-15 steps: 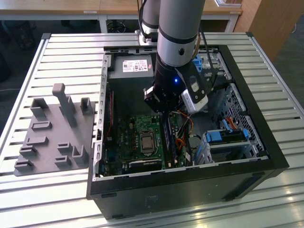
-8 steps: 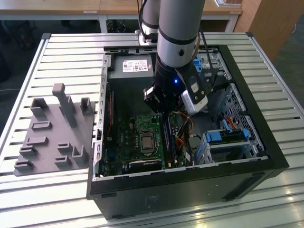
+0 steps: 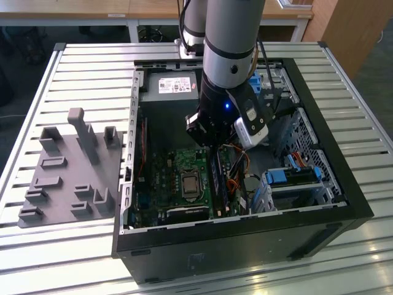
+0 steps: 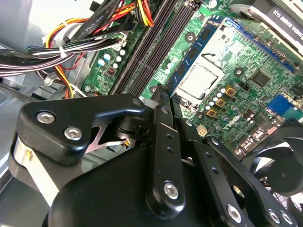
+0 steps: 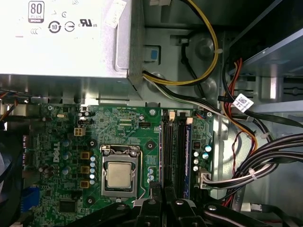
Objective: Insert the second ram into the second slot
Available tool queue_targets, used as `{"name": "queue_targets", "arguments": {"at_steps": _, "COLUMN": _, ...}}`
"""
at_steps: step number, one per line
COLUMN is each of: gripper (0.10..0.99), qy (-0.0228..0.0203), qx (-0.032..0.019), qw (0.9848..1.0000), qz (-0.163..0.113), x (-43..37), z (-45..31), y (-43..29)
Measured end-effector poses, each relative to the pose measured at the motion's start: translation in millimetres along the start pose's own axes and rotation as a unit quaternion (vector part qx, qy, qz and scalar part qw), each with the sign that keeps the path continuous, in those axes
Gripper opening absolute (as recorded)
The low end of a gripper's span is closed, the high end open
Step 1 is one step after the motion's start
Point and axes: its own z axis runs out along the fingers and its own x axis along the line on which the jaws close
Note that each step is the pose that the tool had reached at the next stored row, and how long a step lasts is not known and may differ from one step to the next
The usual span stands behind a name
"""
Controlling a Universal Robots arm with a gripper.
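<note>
Computer case (image 3: 233,246) lies on its side on the slatted table (image 3: 80,74), open side up, so the arm can reach straight down onto the motherboard (image 3: 159,178). Grey fixture plate (image 3: 67,178) sits just beside the case on the exterior view's left, likely a staging spot for parts. Gripper (image 3: 212,144) is low inside the case, right over the memory slots (image 5: 173,156), which run beside the CPU socket (image 5: 118,175). In the second wrist view the second ram (image 4: 199,52), a blue stick with dark chips, runs out from the gripper tips along the slot bank, on the socket side. It is parallel to the slots, which is the alignment its contact edge needs to go in. Whether it is already fully down in the slot cannot be told. Fingers (image 4: 161,142) are drawn nearly together in both wrist views, with only a sliver of gap. The stick's near end disappears between the tips, so it reads as a narrow pinch on the stick's faces, a judgement since the contact itself is hidden. Cable bundle (image 4: 71,47) is tied off at the far side of the slots, well apart from the stick, which probably keeps the path clear.
</note>
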Motion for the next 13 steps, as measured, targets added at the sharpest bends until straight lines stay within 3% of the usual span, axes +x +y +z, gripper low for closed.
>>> {"name": "queue_targets", "arguments": {"at_steps": 13, "gripper": 0.137, "qy": 0.0, "qx": 0.0002, "qw": 1.0, "qz": 0.0, "x": -0.1, "z": 1.4, "y": 0.1}}
